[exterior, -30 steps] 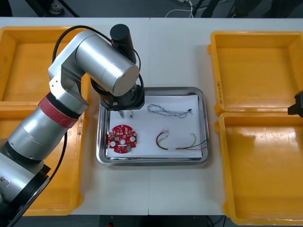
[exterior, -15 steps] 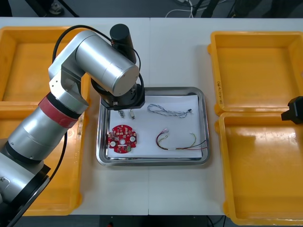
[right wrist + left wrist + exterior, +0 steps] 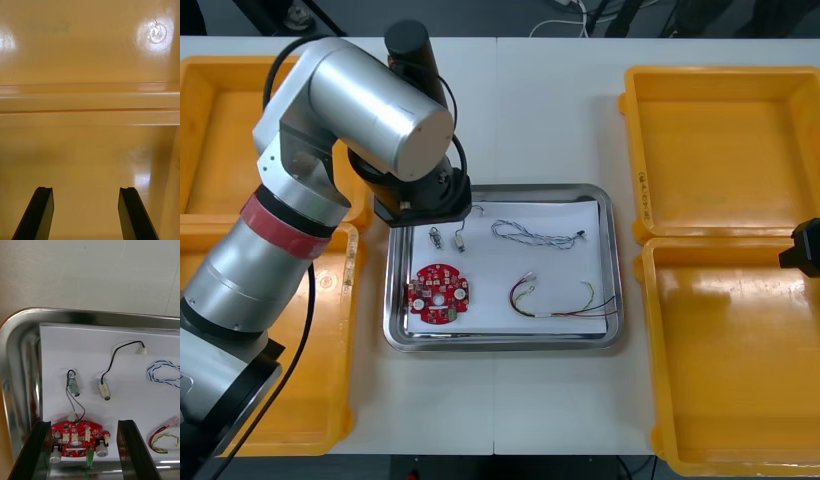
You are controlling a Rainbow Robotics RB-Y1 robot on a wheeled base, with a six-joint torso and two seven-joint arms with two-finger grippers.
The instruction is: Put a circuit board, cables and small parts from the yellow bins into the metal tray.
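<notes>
Hovering left tool point(image 3: 84, 450) (spread) overhangs far tray point(image 3: 500, 342) corner.

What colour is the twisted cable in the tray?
The twisted cable is blue and white; clearest in the left wrist view.

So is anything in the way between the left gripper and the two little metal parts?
Nothing visible is. The left gripper is open over the metal tray, and both small metal parts lie uncovered inside. The right gripper hangs open over a yellow bin.
</notes>
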